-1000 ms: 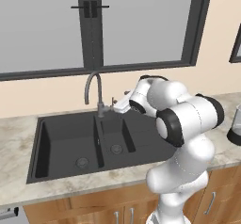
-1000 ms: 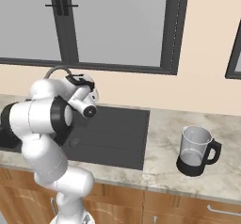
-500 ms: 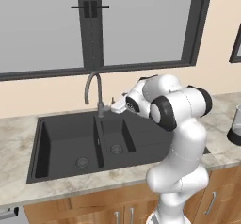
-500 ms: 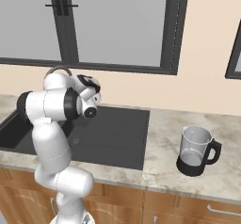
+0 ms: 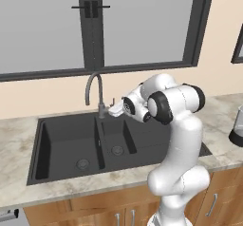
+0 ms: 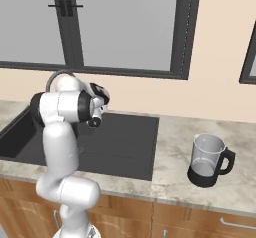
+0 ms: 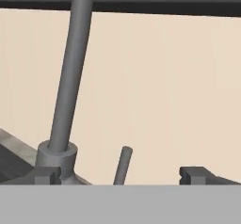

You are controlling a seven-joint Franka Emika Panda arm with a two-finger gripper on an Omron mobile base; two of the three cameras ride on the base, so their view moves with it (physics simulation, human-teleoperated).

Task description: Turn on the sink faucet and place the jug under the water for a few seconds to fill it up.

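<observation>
Hand [image 7: 120, 173] at the sink faucet [image 5: 93, 92], fingers spread wide, the small lever [image 7: 122, 165] standing between them, untouched. Sink [image 5: 61, 144] lies below, dry. Jug [image 6: 207, 160] stands upright on the table [image 6: 175, 147], well to the right.

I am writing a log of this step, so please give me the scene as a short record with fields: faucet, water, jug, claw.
faucet: sink faucet upright behind the sink; its small lever stands between the fingertips in the hand view
water: none running
jug: jug upright on the counter, right of the sink, apart from the arm
claw: claw open, at the faucet base, holding nothing
</observation>
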